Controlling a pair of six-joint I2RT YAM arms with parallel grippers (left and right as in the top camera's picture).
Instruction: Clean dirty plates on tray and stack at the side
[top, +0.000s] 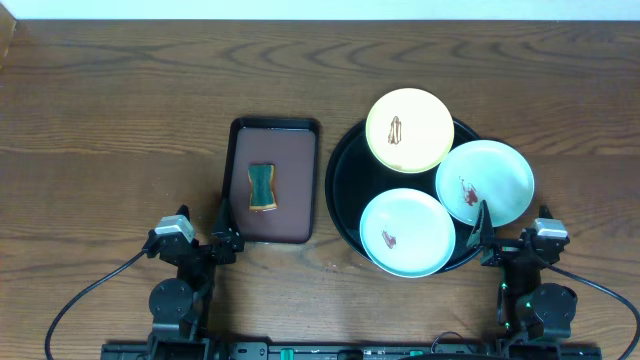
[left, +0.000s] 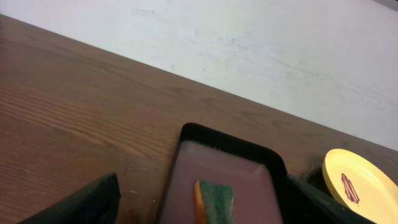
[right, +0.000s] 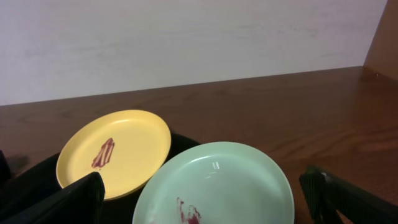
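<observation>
On the table (top: 100, 120), the tray (top: 345, 190) holds three plates (top: 409, 130).

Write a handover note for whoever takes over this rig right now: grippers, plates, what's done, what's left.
Left gripper: open, empty, beside the brown tray holding the sponge.
Right gripper: open, empty, at the near-right rim of the black tray.
Yellow plate, right mint plate and near mint plate all sit on the black tray, each smeared.
Done: nothing. Left: wipe all three, stack at the side.
</observation>
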